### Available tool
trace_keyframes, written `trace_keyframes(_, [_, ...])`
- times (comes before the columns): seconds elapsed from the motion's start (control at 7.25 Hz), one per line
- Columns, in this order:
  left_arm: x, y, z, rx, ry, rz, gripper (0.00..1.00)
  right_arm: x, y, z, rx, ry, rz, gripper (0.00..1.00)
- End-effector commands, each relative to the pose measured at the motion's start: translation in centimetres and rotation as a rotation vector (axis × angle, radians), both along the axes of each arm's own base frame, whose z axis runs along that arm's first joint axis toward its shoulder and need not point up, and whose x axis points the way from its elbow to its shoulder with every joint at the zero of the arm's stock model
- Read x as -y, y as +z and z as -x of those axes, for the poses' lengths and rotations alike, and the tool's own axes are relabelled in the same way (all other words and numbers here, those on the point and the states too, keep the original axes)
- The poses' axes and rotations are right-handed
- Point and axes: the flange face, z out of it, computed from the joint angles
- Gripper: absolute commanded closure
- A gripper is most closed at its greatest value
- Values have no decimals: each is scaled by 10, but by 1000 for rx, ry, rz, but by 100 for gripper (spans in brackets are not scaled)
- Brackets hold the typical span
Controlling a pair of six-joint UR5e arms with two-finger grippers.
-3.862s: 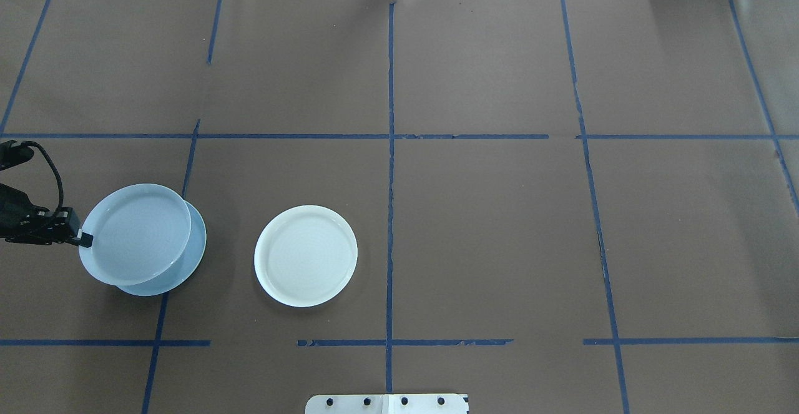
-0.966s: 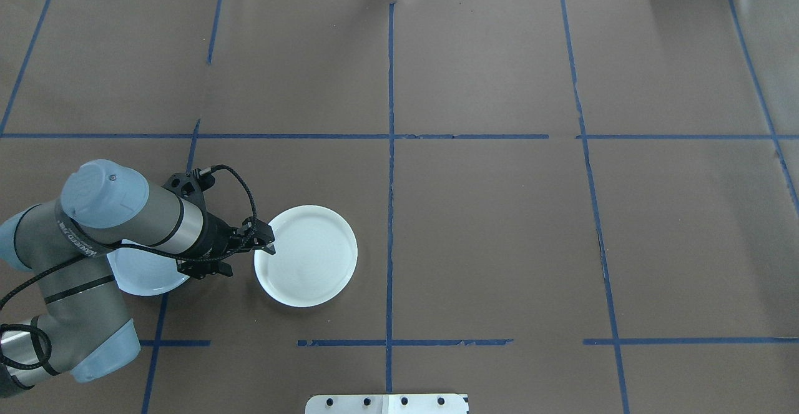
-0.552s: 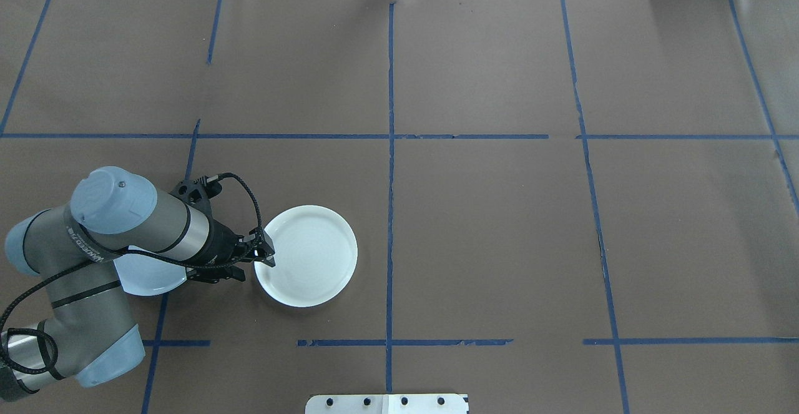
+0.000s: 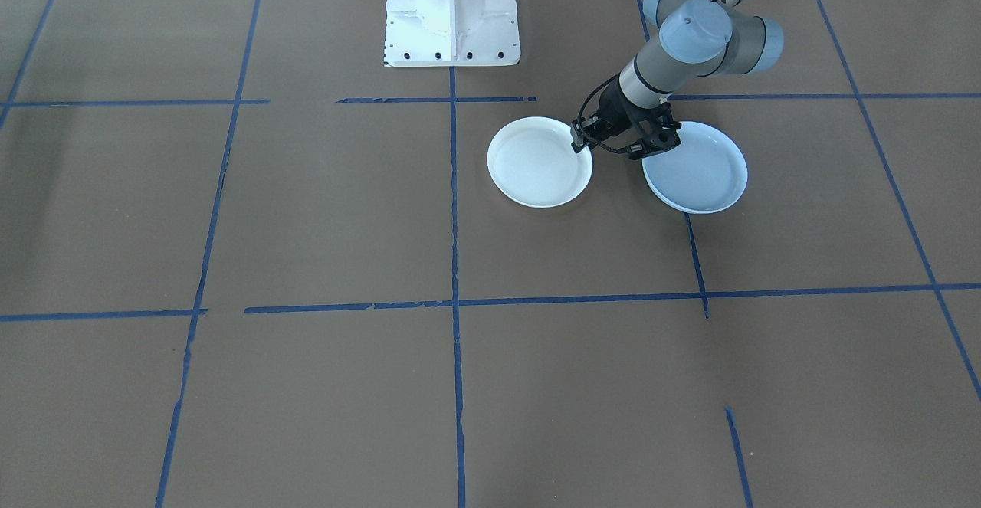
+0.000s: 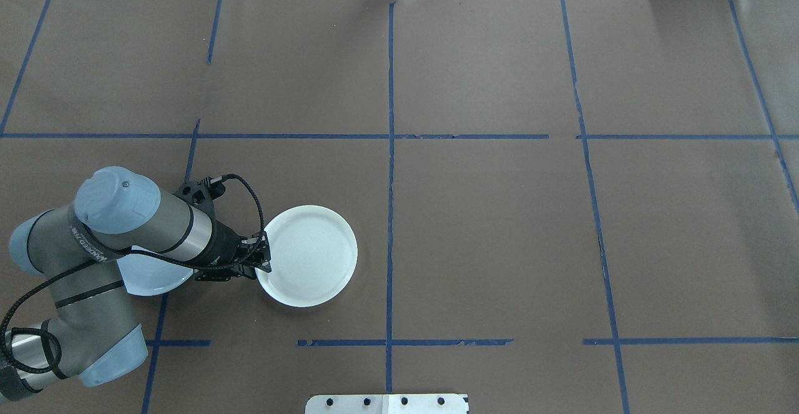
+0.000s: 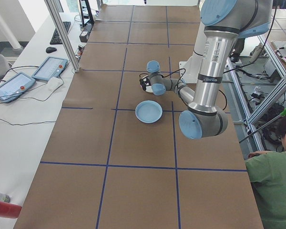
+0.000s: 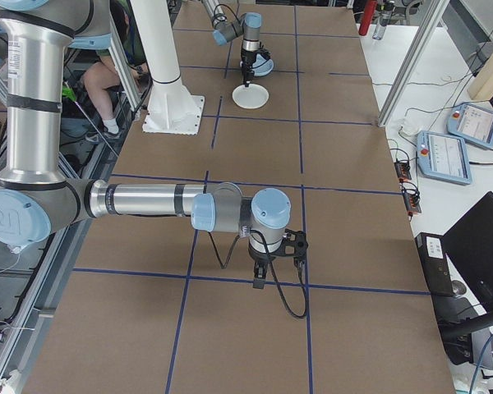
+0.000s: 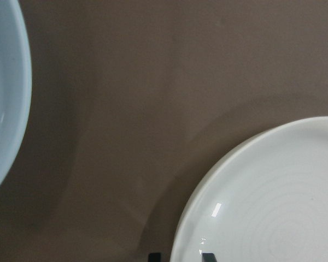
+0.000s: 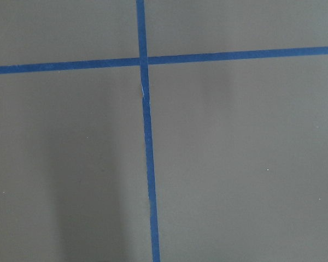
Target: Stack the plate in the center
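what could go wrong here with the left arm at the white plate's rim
1. The left gripper straddles only the thin rim of the white plate, so a shallow pinch could slip or tip it on lifting.
2. The blue plate lies close beside the wrist; a swing could knock it.

smooth pale blue-grey round plate (image 4: 701, 171) with shallow raised rim, flat on brown paper at 9 o'clock of bright white round plate (image 5: 309, 256), near but apart; white one flat, upright, empty.
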Motion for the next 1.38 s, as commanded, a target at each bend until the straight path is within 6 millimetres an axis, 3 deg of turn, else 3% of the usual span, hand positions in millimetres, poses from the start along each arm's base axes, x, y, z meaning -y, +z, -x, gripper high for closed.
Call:
trace_keyframes(0.0, [0,3,-2,5,1,3,64,0,0,0,0,0,0,0])
trace_keyframes(0.41, [1,6,-1,9,0,4,73,0,0,0,0,0,0,0])
trace_keyframes(0.55, [1,3,-1,5,2,2,100,0,0,0,0,0,0,0])
trace_keyframes(0.69, [-1,3,1,0,7,3,100,0,0,0,0,0,0,0])
trace_keyframes(0.97, [-10,-8,24,-70,76,-12,100,0,0,0,0,0,0,0])
trace_keyframes(1.1, [-2,-10,45,-80,59,-45,100,0,0,0,0,0,0,0])
trace_keyframes(1.24, [3,-6,78,-94,78,-74,100,0,0,0,0,0,0,0])
